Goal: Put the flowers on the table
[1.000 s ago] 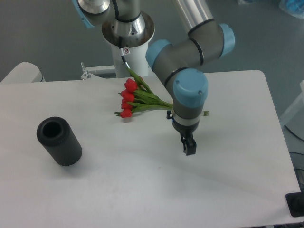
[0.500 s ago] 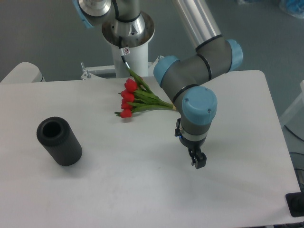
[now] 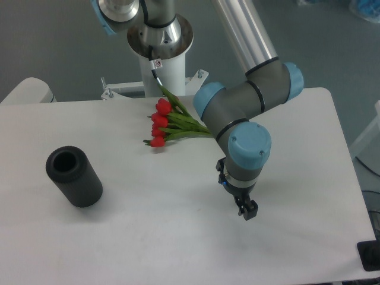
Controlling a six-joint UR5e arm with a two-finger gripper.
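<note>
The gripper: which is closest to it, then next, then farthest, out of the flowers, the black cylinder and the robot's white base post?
From the gripper:
1. The flowers, lying up and to its left on the table.
2. The black cylinder, off on the left side.
3. The white base post, at the far table edge behind the flowers.

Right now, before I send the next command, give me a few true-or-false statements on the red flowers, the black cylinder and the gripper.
1. The bunch of red flowers with green stems lies flat on the white table. True.
2. The two-finger gripper is clamped on the stems. False: it is apart from the bunch, nearer the camera, with nothing between its fingers.
3. The black cylinder sits on the left part of the table, well away from the flowers. True.
4. The flowers stand inside the black cylinder. False: they lie on the tabletop, and no stems show in the cylinder's opening.
5. The blooms point toward the table's right edge. False: they point left, stems trailing right.
</note>
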